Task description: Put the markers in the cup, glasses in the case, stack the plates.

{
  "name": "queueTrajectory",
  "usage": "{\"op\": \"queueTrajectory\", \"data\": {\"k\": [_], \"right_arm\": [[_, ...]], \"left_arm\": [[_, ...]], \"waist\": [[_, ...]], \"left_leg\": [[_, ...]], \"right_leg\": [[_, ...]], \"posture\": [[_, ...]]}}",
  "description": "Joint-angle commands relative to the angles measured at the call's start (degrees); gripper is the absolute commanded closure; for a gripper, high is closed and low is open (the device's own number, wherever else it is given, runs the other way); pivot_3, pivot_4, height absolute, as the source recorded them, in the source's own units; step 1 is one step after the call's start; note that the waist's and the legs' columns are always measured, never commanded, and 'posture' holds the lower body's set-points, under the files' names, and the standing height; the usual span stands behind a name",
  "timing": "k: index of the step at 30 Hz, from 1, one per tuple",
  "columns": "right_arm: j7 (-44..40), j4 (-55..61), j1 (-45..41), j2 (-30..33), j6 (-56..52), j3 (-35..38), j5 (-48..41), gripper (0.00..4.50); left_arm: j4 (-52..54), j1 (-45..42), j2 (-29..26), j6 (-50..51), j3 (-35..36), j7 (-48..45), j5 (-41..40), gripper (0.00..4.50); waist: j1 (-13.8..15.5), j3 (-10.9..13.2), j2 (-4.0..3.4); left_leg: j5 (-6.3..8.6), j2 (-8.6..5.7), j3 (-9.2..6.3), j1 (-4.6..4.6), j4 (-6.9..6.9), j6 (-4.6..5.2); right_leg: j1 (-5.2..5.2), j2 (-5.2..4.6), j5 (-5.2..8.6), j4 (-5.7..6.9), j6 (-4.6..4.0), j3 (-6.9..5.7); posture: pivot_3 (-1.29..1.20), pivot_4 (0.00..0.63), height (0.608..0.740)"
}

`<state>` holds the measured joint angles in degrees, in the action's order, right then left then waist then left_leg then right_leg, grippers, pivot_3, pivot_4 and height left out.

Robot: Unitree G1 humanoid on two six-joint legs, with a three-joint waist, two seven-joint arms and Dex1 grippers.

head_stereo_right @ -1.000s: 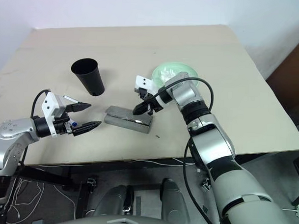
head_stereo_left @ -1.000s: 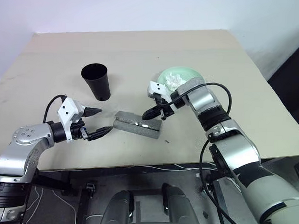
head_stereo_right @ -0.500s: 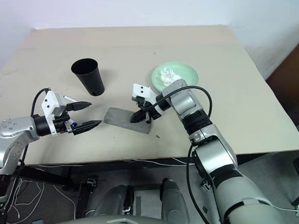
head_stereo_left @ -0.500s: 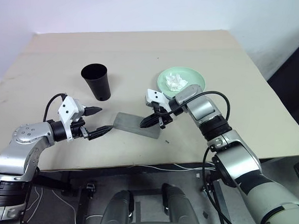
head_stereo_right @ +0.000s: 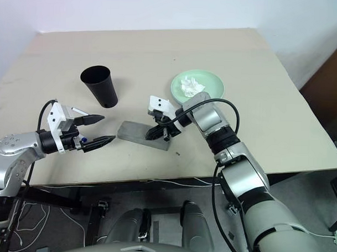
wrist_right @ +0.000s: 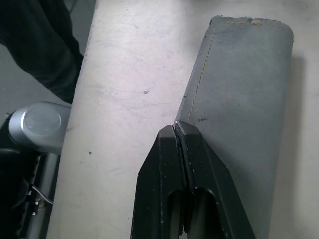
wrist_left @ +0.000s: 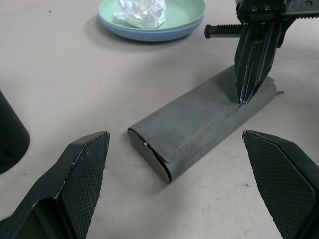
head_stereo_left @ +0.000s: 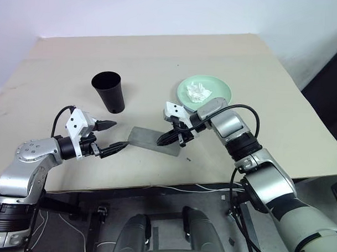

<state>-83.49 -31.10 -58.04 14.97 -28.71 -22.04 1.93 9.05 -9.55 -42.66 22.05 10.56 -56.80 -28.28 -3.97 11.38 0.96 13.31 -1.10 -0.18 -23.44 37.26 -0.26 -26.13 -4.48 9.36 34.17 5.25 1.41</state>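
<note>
Nearest the table's (head_stereo_left: 160,59) front edge, the left gripper (head_stereo_left: 110,138) hovers with fingers spread wide, aimed at the near end of the closed grey case (head_stereo_left: 152,140), probably ready to steady it. The right gripper (head_stereo_left: 162,141), fingers pinched together, presses its tips on the case lid, seemingly pushing it closed. Farther back stand the black cup (head_stereo_left: 109,92) and the stacked plates (head_stereo_left: 219,89) holding a crumpled tissue (head_stereo_left: 198,92). No writing is legible.

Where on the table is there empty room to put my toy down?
The far side behind the cup and plates is bare, and so is the right edge. It's crowded in front, where both claws meet at the case.
</note>
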Motion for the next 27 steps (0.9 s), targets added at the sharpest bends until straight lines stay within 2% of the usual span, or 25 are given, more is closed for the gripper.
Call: {"op": "queueTrajectory", "data": {"k": [1,12,16,27], "right_arm": [[1.1,-0.2,0.0,-0.2,1.1,-0.9,-0.1,4.47],[2.0,0.5,-2.9,0.5,2.6,3.3,-4.3,4.47],[2.0,0.6,-2.7,1.3,3.9,4.2,-5.3,4.47],[2.8,0.9,-2.8,2.2,3.0,4.9,-7.4,4.47]], "left_arm": [[-0.1,-1.3,-0.1,-1.1,1.7,-0.2,-1.0,0.00],[-0.6,-2.3,-0.1,-0.4,6.7,0.9,-4.2,0.00],[1.1,-0.2,-0.1,-1.1,8.9,0.8,-5.5,0.00],[1.7,0.9,-0.8,-0.6,10.0,0.2,-6.4,0.00]], "waist": [[0.0,0.0,0.00],[0.0,0.0,0.00],[0.0,0.0,0.00],[0.1,0.0,0.01]], "left_leg": [[0.00,0.00,0.00,0.01,0.00,0.00],[0.00,0.03,-0.03,0.05,0.01,0.00],[0.00,0.03,-0.02,0.02,0.00,0.00],[0.00,0.02,-0.01,0.01,0.00,0.00]], "right_leg": [[0.01,0.01,0.00,0.00,0.00,0.00],[0.04,0.04,0.00,0.00,0.00,-0.01],[0.04,-0.03,0.00,-0.04,0.01,0.00],[0.04,-0.06,0.01,-0.04,-0.01,-0.01]], "posture": [[0.00,0.150,0.733],[0.00,0.150,0.733],[0.00,0.150,0.733],[0.00,0.150,0.733]]}}
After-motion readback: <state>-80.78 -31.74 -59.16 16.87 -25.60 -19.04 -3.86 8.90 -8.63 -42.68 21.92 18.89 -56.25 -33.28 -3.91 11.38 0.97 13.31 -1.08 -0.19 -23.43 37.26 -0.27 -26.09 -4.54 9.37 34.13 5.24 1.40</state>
